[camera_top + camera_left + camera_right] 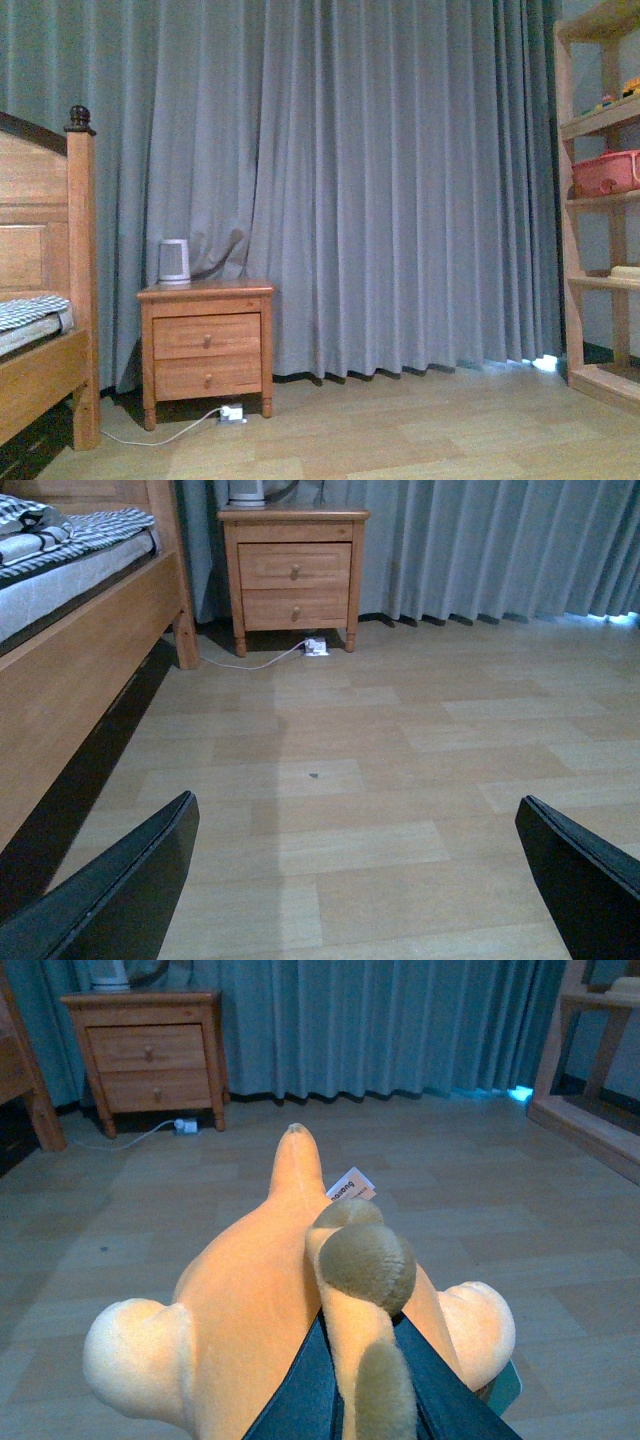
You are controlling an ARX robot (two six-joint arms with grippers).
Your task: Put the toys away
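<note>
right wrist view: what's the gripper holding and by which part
The right gripper holds the orange plush toy, clamped on its brown-tipped limb.

Front view: from the robot's body, level, facing the distant curtain [400, 180]; nightstand [207, 340] at 10 o'clock, shelf [568, 250] at 2 o'clock.
Left wrist view: low over the floor [400, 760], tilted down, toward the nightstand and bed [80, 650].
Right wrist view: close above the plush toy [250, 1300], facing the curtain.
Shared: nightstand, curtain and floor show in all three.
</note>
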